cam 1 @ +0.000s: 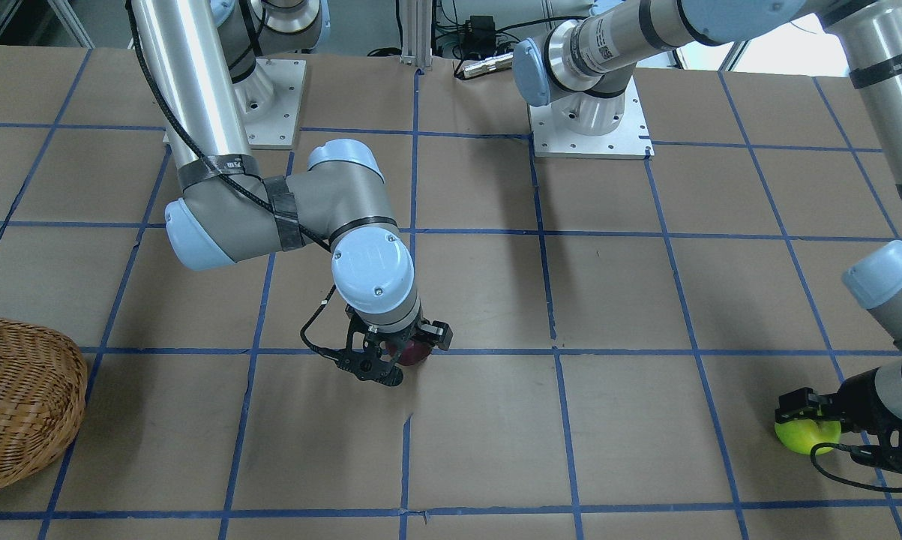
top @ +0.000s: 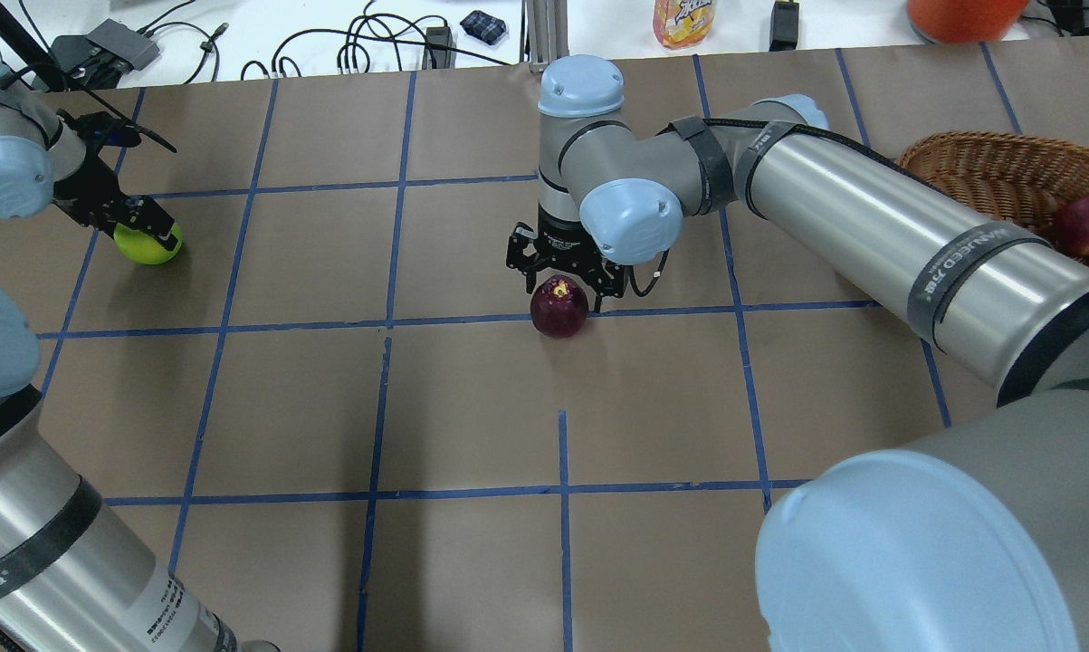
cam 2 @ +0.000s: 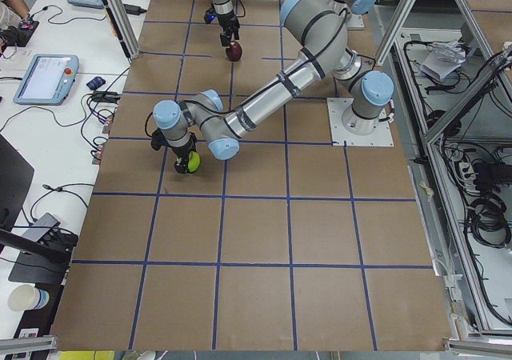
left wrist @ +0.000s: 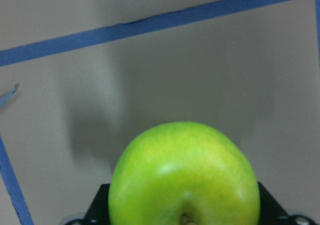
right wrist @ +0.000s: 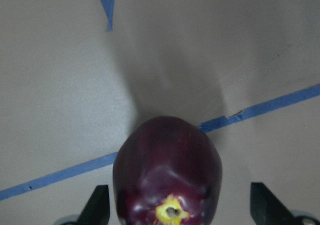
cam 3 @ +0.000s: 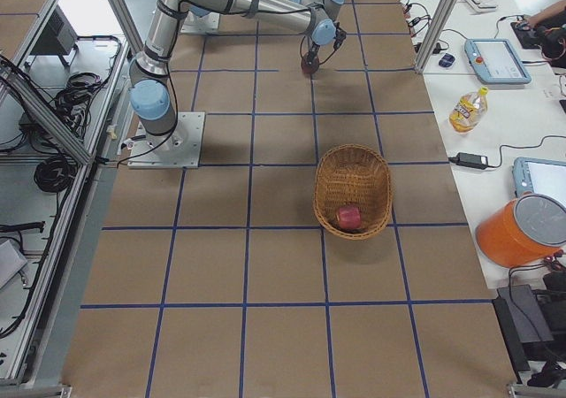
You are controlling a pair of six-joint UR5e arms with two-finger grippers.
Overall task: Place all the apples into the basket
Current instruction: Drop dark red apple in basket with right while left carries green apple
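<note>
The bright green apple [top: 148, 244] sits at the table's far left; in the left wrist view [left wrist: 184, 177] it fills the gap between the fingers. My left gripper [top: 144, 228] is closing on it, low over the table. The dark maroon apple [top: 559, 306] with a yellow mark rests on a blue tape line at mid-table. My right gripper [top: 561, 288] is open around it, and the right wrist view [right wrist: 167, 177] shows a gap on one side. The red apple [top: 1087, 225] lies inside the wicker basket [top: 979, 167] at the far right.
The brown table has a blue tape grid. Both arms' base plates [cam 1: 589, 124] stand at the robot's edge. A bottle [cam 3: 466, 108], an orange bucket [cam 3: 522, 230], tablets and cables lie on the white bench beyond the table. My right arm's long link [top: 870, 226] runs in front of the basket.
</note>
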